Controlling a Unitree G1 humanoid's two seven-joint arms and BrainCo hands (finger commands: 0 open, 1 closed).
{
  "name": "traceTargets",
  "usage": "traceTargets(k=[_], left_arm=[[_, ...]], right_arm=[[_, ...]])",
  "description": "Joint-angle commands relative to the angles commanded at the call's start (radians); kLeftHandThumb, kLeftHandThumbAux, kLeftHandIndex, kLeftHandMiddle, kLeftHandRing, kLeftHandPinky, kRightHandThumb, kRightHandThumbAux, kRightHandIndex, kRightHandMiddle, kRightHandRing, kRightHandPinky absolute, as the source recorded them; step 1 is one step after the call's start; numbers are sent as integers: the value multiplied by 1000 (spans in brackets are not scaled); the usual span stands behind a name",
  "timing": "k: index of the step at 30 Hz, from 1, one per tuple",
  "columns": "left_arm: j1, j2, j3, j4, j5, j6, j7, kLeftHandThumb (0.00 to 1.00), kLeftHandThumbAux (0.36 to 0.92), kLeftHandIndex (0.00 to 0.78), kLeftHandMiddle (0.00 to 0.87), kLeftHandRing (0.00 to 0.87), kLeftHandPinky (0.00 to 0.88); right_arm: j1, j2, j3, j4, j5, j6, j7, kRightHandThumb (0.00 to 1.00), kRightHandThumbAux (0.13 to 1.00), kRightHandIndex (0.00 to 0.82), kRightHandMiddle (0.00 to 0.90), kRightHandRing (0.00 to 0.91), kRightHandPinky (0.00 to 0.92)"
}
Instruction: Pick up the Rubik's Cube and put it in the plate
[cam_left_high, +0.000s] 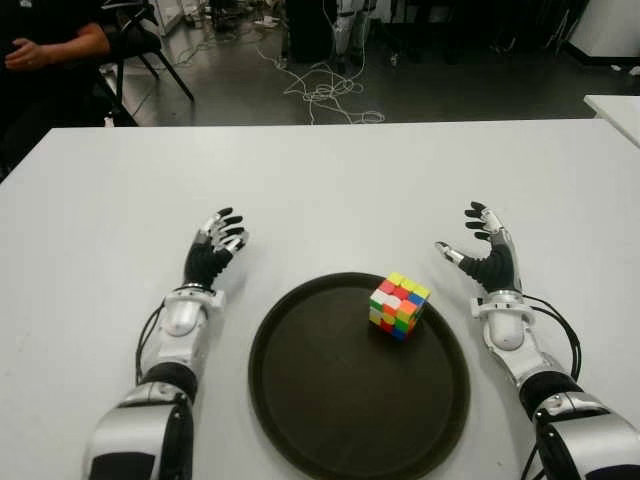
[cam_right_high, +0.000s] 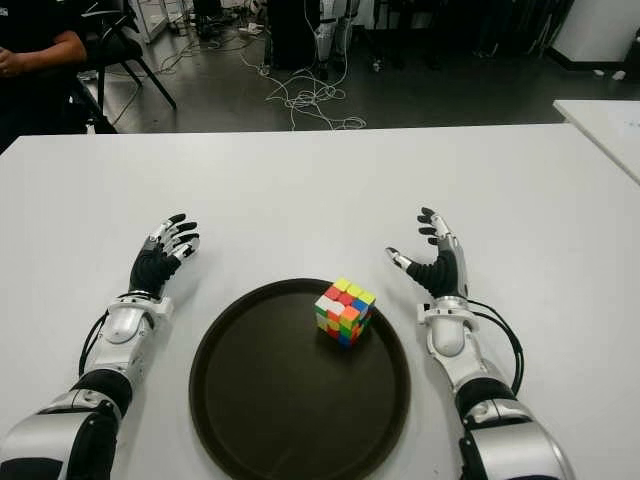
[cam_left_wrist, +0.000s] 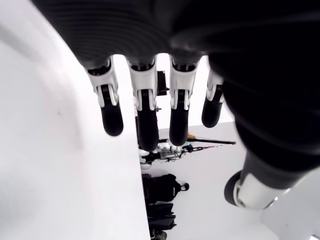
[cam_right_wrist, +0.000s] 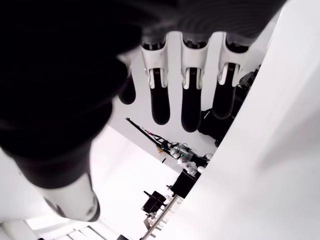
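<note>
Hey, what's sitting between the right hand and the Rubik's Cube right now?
Nothing. In the left eye view, only the dark plate's rim and a strip of bare white table separate the open right hand from the Rubik's Cube.

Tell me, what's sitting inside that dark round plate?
Only the Rubik's Cube, near the plate's far right edge; the plate surface under it is hidden. Both hands are open beside it.

— Left hand (cam_left_high: 214, 246)? Reaching forward, fingers (cam_left_wrist: 143, 120) hanging loosely extended, gripping nothing.
— Right hand (cam_left_high: 485, 250)? Mirroring it, palm turning inward, thumb spreading apart, fingers (cam_right_wrist: 191, 97) apparently relaxing; forearms both angling slightly toward the middle.
</note>
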Motion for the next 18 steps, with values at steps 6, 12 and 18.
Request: traceTargets(k=[6,12,18], left_arm=[[-19,4,5,-2,-1,14,-1,125,732,166,228,213,188],[-51,7,6,5,5,31,11,118,718,166,227,213,190],[-78,9,5,10,7,44,7,122,715,165,230,219,209]], right_arm=[[-23,0,-7,3,13,16,21,202,762,197,258,261,279],[-51,-1,-9,6,22,32,53,173,754,188,248,256,275],[-77,-7,-9,8,16,42,65,155,747,185,244,254,277]])
